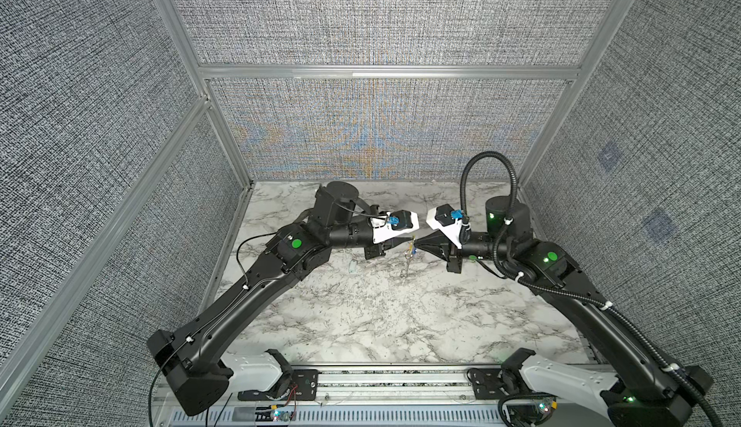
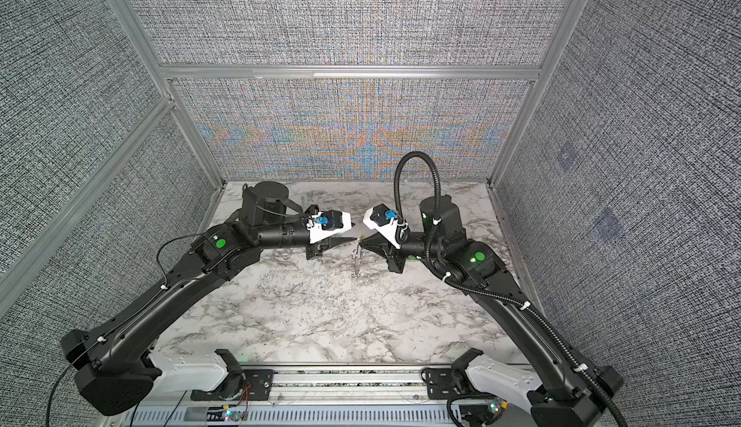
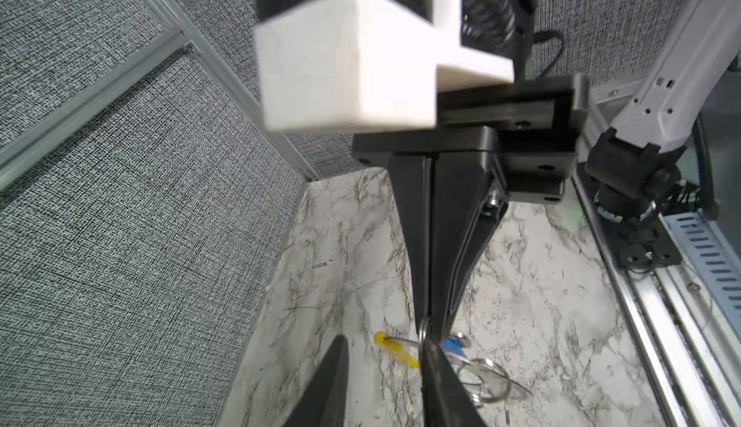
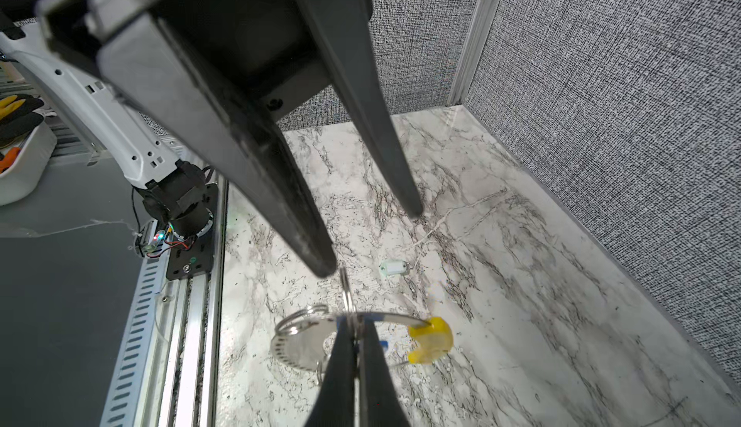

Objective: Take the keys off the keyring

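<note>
Steel keyring [image 4: 395, 316], its yellow and blue pieces [image 3: 453, 342] dangling, hangs pinched in my right gripper [image 4: 355, 326], jaws clenched tight. My left gripper [image 4: 369, 240] stands parted just beside it, gripping nothing. The pale key [image 4: 394, 267] lies loose on the marble table [image 4: 521, 284].

We are in a robot lab cell: 2 black arms [image 1: 240, 296] mounted on a metal rail [image 1: 393, 381], a marble-look tabletop [image 1: 361, 316] beneath them, grey fabric panels [image 1: 361, 16] in aluminium frames [image 1: 385, 72] around them.
</note>
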Controlling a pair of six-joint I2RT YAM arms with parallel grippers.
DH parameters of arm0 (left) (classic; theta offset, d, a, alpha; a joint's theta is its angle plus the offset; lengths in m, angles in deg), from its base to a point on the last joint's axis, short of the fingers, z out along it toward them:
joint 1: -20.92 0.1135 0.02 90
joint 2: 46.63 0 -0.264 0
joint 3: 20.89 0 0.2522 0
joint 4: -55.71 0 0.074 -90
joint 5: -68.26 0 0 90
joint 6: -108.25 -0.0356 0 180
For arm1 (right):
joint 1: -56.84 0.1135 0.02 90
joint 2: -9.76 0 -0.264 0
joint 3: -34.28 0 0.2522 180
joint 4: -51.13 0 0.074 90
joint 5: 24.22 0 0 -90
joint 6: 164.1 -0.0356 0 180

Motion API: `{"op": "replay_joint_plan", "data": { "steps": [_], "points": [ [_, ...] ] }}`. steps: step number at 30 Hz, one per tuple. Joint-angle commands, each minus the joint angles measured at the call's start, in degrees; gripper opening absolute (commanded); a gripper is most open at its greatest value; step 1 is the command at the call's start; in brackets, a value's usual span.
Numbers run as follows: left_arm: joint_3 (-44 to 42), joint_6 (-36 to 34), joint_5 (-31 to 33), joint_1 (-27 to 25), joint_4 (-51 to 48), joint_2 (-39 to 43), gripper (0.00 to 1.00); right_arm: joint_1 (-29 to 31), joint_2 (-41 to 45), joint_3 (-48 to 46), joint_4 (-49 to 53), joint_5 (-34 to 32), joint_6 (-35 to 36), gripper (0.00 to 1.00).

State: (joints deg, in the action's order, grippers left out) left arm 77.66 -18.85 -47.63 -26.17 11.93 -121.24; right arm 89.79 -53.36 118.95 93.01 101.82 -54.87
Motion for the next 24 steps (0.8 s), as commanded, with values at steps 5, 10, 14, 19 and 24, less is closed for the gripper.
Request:
{"op": "replay_joint_plan", "data": {
  "steps": [5, 10, 14, 19, 24],
  "points": [
    [1.9, -7.3, 11.8, -3.5, -4.8, -1.4, 0.31, 0.1, -1.5, 2.3, 4.5, -0.4, 0.2, 0.00],
    [2.5, -9.2, 16.7, -5.9, -5.4, -2.7, 0.26, 0.1, -2.2, 3.1, 5.7, -0.4, 0.7, 0.00],
    [3.1, -9.5, 17.0, -6.5, -5.9, -3.4, 0.23, 0.1, -2.5, 3.3, 5.8, -0.3, 0.9, 0.00],
    [3.4, -9.5, 17.3, -6.6, -6.0, -3.8, 0.16, 0.1, -2.5, 3.0, 5.8, -0.3, 1.2, 0.00],
    [3.9, -9.5, 17.5, -6.7, -7.0, -4.4, 0.13, 0.0, -2.2, 2.7, 5.3, -0.2, 1.2, 0.00]
  ]
}}
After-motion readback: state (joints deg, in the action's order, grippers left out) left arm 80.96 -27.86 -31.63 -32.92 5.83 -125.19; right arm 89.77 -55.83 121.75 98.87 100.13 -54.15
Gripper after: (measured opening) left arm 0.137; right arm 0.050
